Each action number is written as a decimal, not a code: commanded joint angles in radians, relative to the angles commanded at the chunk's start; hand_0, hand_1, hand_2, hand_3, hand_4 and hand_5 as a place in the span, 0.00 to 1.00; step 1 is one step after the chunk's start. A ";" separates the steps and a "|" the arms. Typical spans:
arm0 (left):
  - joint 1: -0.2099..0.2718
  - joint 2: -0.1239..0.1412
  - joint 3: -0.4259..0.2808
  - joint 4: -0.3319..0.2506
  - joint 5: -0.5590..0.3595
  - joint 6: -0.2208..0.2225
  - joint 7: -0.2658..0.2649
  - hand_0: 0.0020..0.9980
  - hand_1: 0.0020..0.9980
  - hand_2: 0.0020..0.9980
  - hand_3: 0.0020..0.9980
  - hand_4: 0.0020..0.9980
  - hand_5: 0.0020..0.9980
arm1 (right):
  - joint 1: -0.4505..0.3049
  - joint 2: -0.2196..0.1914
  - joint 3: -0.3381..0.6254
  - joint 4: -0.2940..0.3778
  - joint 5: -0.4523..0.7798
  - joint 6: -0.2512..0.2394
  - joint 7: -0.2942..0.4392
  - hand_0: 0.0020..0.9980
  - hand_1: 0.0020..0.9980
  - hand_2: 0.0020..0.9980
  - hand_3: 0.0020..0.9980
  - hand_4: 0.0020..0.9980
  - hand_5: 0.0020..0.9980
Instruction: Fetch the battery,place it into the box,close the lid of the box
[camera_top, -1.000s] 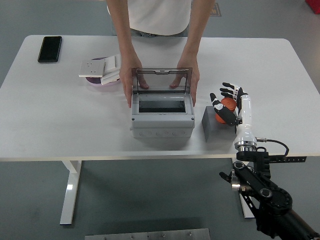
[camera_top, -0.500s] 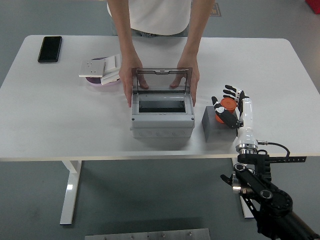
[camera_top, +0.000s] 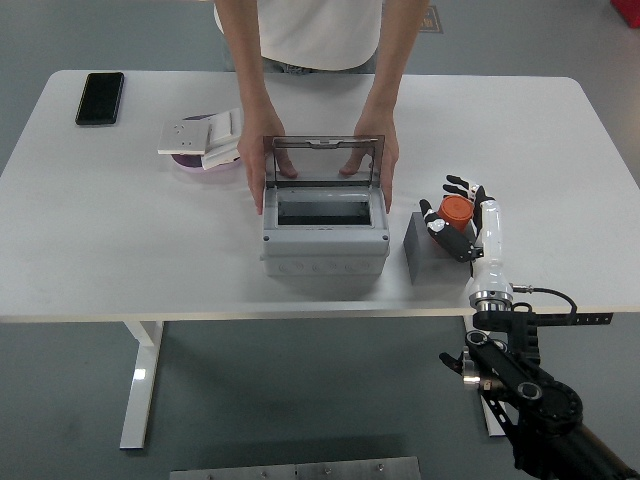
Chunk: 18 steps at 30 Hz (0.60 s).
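Over the last second the orange battery (camera_top: 457, 209) has stayed nearly in place in the right hand (camera_top: 457, 222), which has hardly moved. The battery now rests above the far right part of the grey block (camera_top: 428, 248), with the thumb on its left and the other fingers (camera_top: 462, 185) fanned behind and to its right. They look wrapped loosely around it rather than firmly clamped; whether it is lifted clear of the block cannot be told from this view.

The step in hand is the fetch. To do it well, the fingers should close fully until the thumb and opposing fingers press on opposite sides of the battery, and only then lift straight up, so it does not roll off the block.

The grey box (camera_top: 325, 243) stands just to the left of the block, its clear lid (camera_top: 324, 162) propped upright at the back and its dark opening facing up. A person's 2 hands (camera_top: 262, 170) brace the box on both sides near the hinge, so the carry should arrive from the right, over the front rim, staying clear of them.

A phone (camera_top: 100, 97) and some white parts on a purple dish (camera_top: 203, 141) lie far off at the left. The left arm is out of view.
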 joint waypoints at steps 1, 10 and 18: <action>0.000 0.000 -0.001 0.000 0.000 0.000 0.000 0.62 0.74 0.57 0.50 0.34 0.00 | 0.000 0.000 -0.001 0.000 -0.001 -0.003 -0.001 0.65 0.66 0.67 0.70 0.82 0.19; -0.001 0.001 -0.002 0.001 -0.001 0.001 0.000 0.62 0.74 0.57 0.50 0.34 0.00 | -0.001 0.000 -0.005 -0.003 -0.003 -0.019 -0.002 0.60 0.64 0.65 0.68 0.74 0.04; -0.003 0.002 -0.004 0.001 0.001 0.000 0.001 0.62 0.74 0.57 0.50 0.34 0.00 | 0.000 0.000 -0.007 -0.002 0.002 -0.025 0.000 0.55 0.60 0.63 0.61 0.66 0.00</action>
